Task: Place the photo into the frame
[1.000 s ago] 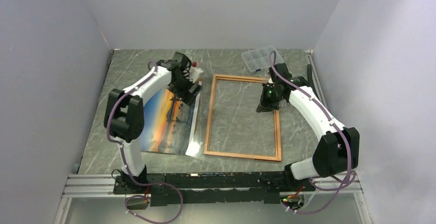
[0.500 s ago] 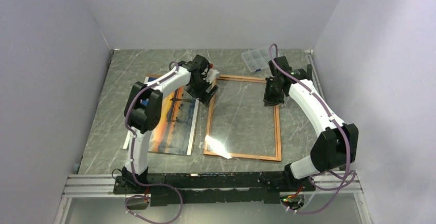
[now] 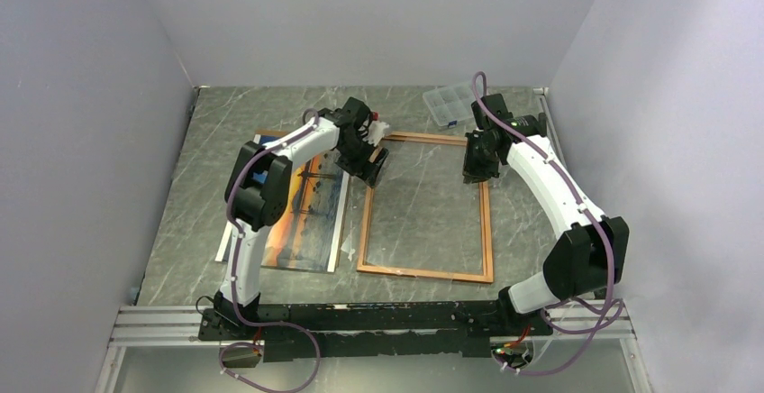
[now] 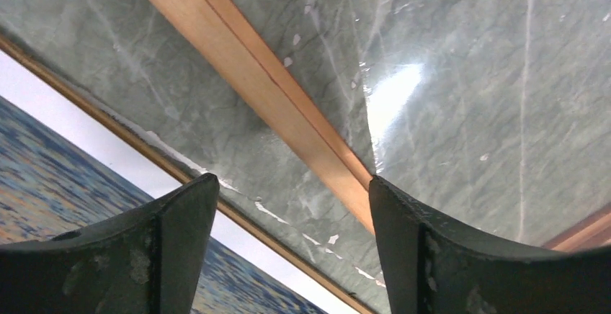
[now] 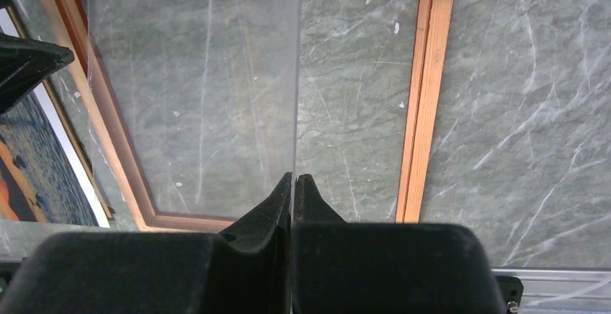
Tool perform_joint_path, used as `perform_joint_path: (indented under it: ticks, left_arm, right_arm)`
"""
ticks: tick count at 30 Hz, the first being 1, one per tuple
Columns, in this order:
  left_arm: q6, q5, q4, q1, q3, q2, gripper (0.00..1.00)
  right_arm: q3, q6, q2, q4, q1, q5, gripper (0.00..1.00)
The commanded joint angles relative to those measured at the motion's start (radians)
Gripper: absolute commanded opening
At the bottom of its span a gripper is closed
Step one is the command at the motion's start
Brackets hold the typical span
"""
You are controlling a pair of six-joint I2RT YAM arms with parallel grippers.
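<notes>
Left gripper hovered over left rail of frame, fingers apart, empty. Photo lay flat just left of it, long axis parallel to rail; left arm nearer. Right gripper was clamped on edge of clear pane.

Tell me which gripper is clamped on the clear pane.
The right gripper: it is shut on the clear pane's edge, while the left gripper stands open above the frame's rail.

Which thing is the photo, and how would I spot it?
On the grey marble table, look left of the big wooden frame. The photo lies flat there, partly under the left arm. It is the only colourful sheet: orange sky over blue water.
</notes>
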Motion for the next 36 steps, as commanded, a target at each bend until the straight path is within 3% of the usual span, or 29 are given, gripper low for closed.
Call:
perform_joint_path:
  ticks: [1, 8, 19, 24, 29, 36]
  left_arm:
    - [-0.012, 0.036, 0.025, -0.021, 0.003, 0.008, 0.78]
    - [0.039, -0.112, 0.083, -0.033, -0.055, 0.028, 0.54]
    - [0.140, -0.278, 0.180, -0.028, -0.124, 0.007, 0.37]
    - [0.190, -0.318, 0.215, -0.019, -0.141, 0.005, 0.34]
    - [0.190, -0.317, 0.188, -0.007, -0.088, 0.009, 0.37]
    - [0.101, -0.148, 0.018, 0.043, 0.042, -0.063, 0.68]
  right_arm:
    - [0.003, -0.017, -0.006, 0.003, -0.004, 0.001, 0.00]
    - [-0.023, -0.009, -0.003, 0.047, -0.003, -0.053, 0.00]
    - [-0.087, 0.043, -0.022, 0.123, 0.018, -0.117, 0.00]
    - [-0.119, 0.078, -0.035, 0.183, 0.034, -0.157, 0.00]
    - [-0.134, 0.088, -0.029, 0.218, 0.047, -0.167, 0.00]
    - [-0.097, 0.057, -0.060, 0.217, 0.048, -0.163, 0.00]
